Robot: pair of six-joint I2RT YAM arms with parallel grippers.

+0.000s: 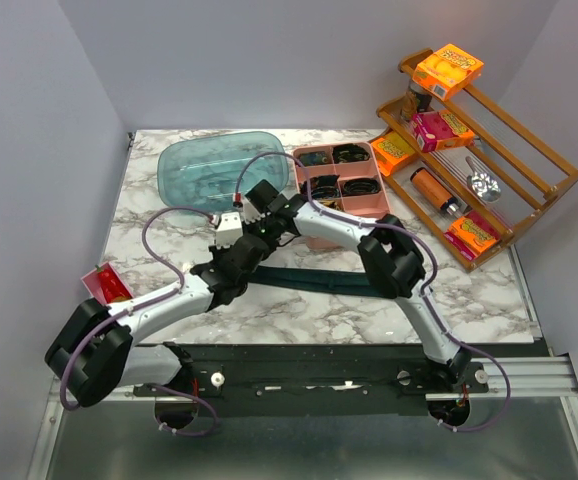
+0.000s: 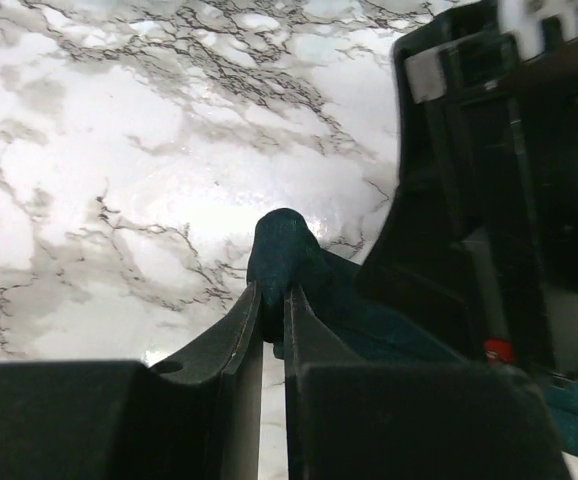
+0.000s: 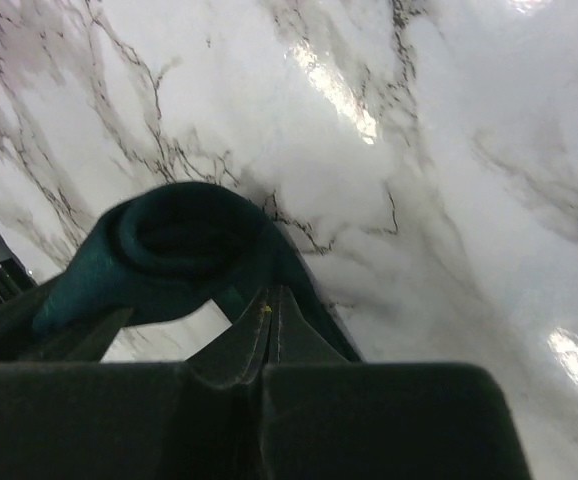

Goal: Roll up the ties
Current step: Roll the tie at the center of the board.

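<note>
Two robot arms meet over a marble desk (image 1: 489,290), where a dark teal tie (image 1: 319,283) lies as a long flat strip across the middle, running from the arms' wrists toward the right. At its left end the fabric is lifted and curled into a small loose loop just off the desk surface. The left pincer (image 2: 274,295) is nearly closed and nips a raised fold of the tie between its fingertips. The right pincer (image 3: 269,300) is fully closed just beside that loop, and the teal cloth wraps close around its tips; whether any fabric is caught between them cannot be told. Behind the arms stands a pink compartment tray (image 1: 302,187) holding dark coils (image 1: 352,153), with a translucent blue-green lid (image 1: 209,175) to its left. A wooden rack (image 1: 529,165) at the right carries orange and pink snack boxes. A red packet (image 1: 106,285) lies by the desk's left edge.
</note>
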